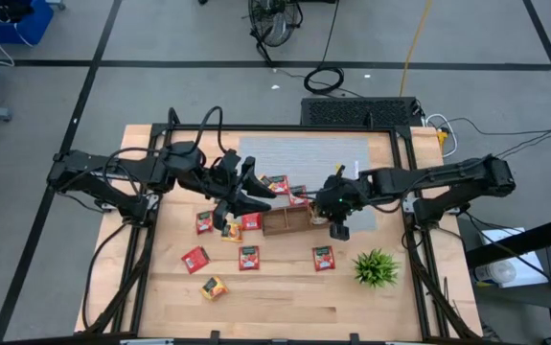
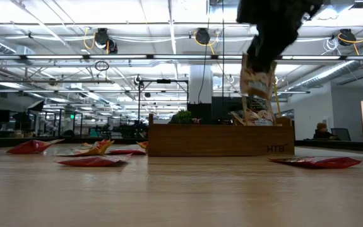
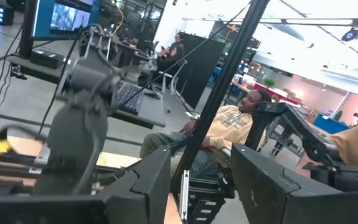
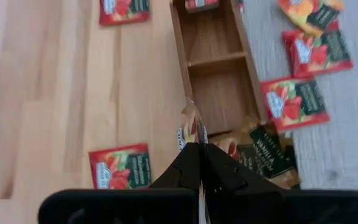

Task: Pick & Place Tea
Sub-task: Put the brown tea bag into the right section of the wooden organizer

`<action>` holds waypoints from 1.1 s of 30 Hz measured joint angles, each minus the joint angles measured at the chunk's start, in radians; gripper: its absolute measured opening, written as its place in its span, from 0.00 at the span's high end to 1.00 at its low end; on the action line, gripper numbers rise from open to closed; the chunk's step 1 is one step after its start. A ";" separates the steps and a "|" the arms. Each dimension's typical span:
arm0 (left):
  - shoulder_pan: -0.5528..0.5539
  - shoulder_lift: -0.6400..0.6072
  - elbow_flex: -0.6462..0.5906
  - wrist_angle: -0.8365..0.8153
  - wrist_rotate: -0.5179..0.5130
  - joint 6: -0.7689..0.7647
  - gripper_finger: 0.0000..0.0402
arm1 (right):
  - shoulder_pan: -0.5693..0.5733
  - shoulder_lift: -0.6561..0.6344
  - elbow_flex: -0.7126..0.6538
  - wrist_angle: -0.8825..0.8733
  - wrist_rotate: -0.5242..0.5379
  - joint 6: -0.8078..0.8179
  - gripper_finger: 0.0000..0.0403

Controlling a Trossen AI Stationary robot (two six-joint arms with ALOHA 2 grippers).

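The brown wooden tray (image 1: 285,223) stands mid-table, and several tea sachets sit in its end compartment (image 4: 253,155). My right gripper (image 1: 321,213) hangs over that end, shut on one tea sachet (image 2: 257,85). Loose red sachets (image 1: 248,257) and an orange-yellow one (image 1: 214,287) lie flat on the wood around the tray. To the tray's left, my left gripper (image 1: 251,189) is held level above the table. It is open with nothing between its fingers (image 3: 157,186). My right gripper pinches the sachet's upper edge (image 4: 194,140) between its two shut fingers, slanting down from the table's right side. The sachet hangs upright below the fingertips, over the tray's end compartment. I cannot tell whether its lower end (image 2: 254,113) touches the sachets there.
A spiky green plant (image 1: 376,268) stands near the front right corner. A grey mat (image 1: 304,153) covers the far middle of the table, with more sachets on it (image 4: 294,102). Bare wood lies along the near edge. A seated person (image 3: 228,130) is beyond the table.
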 joint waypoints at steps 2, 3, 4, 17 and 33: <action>0.000 0.000 0.000 0.000 0.000 0.004 0.58 | -0.011 0.001 -0.036 0.018 -0.001 0.000 1.00; 0.000 0.000 0.000 0.000 0.000 0.004 0.58 | -0.020 0.001 -0.048 0.023 -0.001 0.001 1.00; 0.000 0.000 0.000 0.001 0.000 0.004 0.58 | -0.029 0.000 -0.060 0.024 -0.001 0.004 1.00; 0.000 0.000 0.000 0.001 0.000 0.005 0.58 | -0.084 0.000 -0.141 0.081 -0.033 -0.061 1.00; 0.002 0.000 0.000 0.008 -0.001 0.001 0.58 | -0.086 0.075 -0.141 0.116 -0.056 -0.114 1.00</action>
